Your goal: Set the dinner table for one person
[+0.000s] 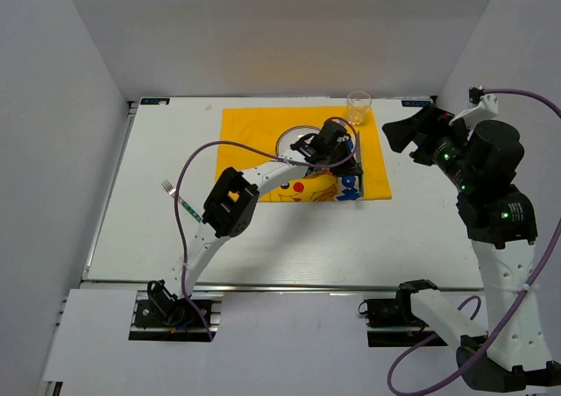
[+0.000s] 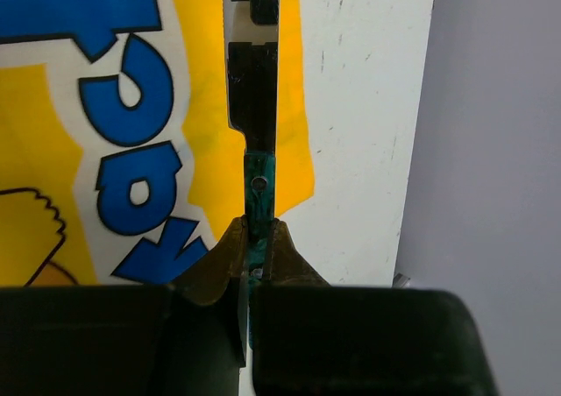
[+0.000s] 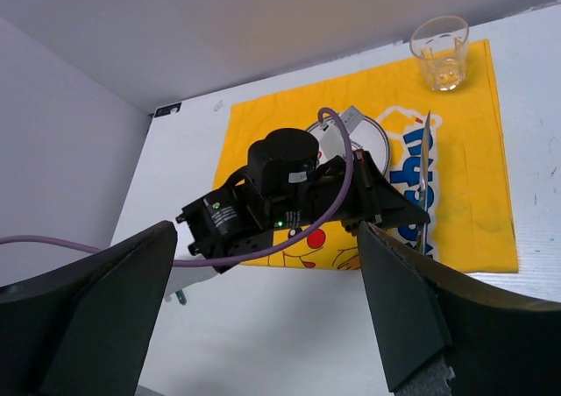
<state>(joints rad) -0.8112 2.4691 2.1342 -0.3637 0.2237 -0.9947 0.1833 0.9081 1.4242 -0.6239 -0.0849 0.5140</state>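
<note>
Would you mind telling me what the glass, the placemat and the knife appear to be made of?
Glass: clear glass or plastic, glossy; the yellow shows through it.
Placemat: likely printed cloth, matte; its edges lie slightly wavy.
Knife: shiny, reflective metal blade and a mottled green handle, probably plastic.

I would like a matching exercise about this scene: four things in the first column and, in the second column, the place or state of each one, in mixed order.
Things:
1. glass
2. fork
3. knife
4. right gripper

Places or states:
A. held by the left gripper
B. open, holding nothing
C. on the bare table, left of the placemat
D. at the placemat's far right corner

Pairs: 1-D, 2-C, 3-A, 4-B
</note>
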